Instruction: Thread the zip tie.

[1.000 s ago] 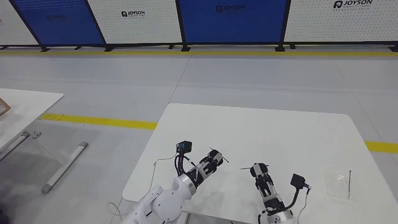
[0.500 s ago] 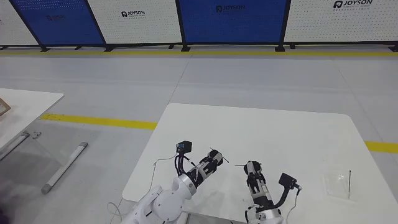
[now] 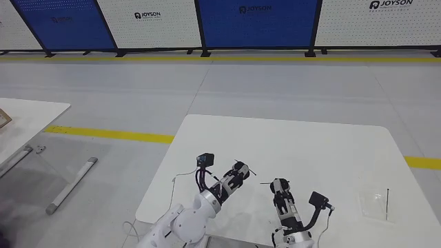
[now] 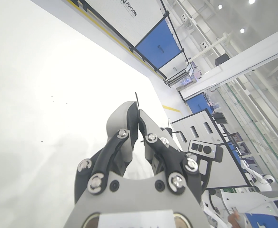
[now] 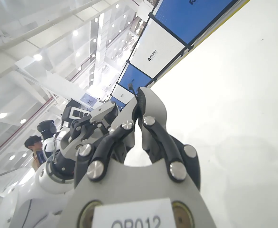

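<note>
Toward the near right corner of the table [image 3: 310, 145] lie a clear bag [image 3: 373, 204] and, just beside it on the right-edge side, a thin dark line [image 3: 387, 204] that is probably a spare tie. Both are well apart from the work. A little farther in, above the middle of the near edge, your right gripper [image 5: 137, 97] is clenched on one end of the zip tie [image 5: 130, 87]. The short stub past its fingertips ends in a small block, which I take for the head. Just beyond it and to its left, the left gripper [image 4: 138, 112] is clamped on a thin black tail [image 4: 136, 97], whose tapered end pokes out past the pads. You cannot tell whether both hold one tie, because the run between them is hidden. From above, the two free ends face each other across a small gap without touching. The tail points right and slightly toward the near edge, at the head, and the head points left. Both long axes run roughly along the near edge, the tail's a little slanted. The tail sits slightly farther from that edge, so I judge the coming move must close that offset and square the tail to the slot, which is too small to see.
</note>
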